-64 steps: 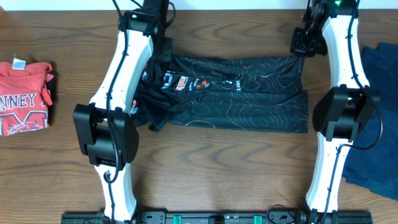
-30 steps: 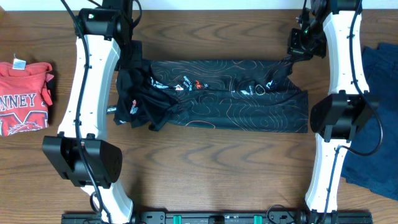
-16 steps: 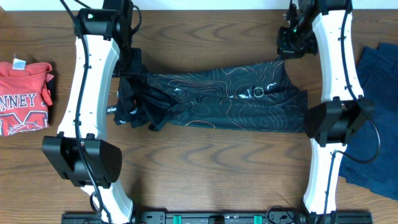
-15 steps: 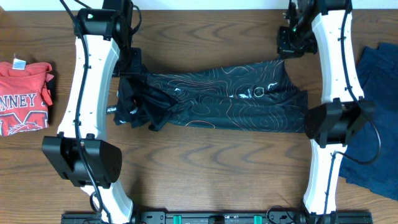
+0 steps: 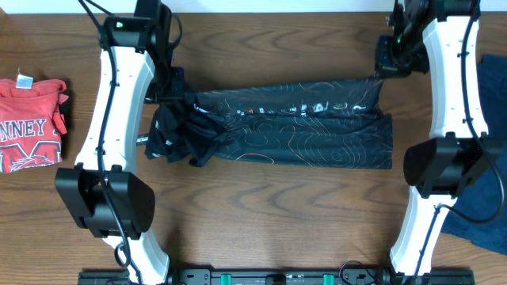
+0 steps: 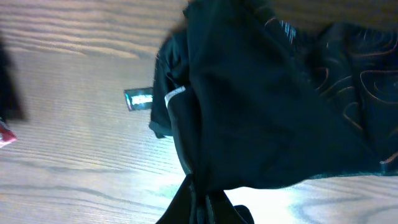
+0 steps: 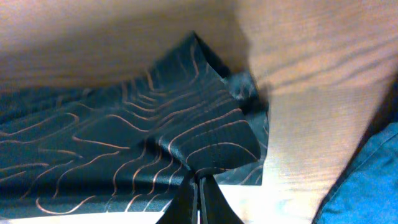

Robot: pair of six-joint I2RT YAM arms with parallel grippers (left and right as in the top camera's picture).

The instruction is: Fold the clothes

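Clamped shut, left fingers (image 6: 230, 214) on the bunched sleeve end, right fingers (image 7: 214, 208) on the far hem corner, holding the black cycling jersey (image 5: 301, 131) taut across the bench (image 5: 261, 206), likely for folding lengthwise.

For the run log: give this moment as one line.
left end effector: shut on jersey | right end effector: shut on jersey | fold: unfinished

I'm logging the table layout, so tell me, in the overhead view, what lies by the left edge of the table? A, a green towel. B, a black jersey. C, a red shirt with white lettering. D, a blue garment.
C: the red shirt with white lettering sits at the left edge, the black jersey lies mid-table, and the blue garment is on the right.
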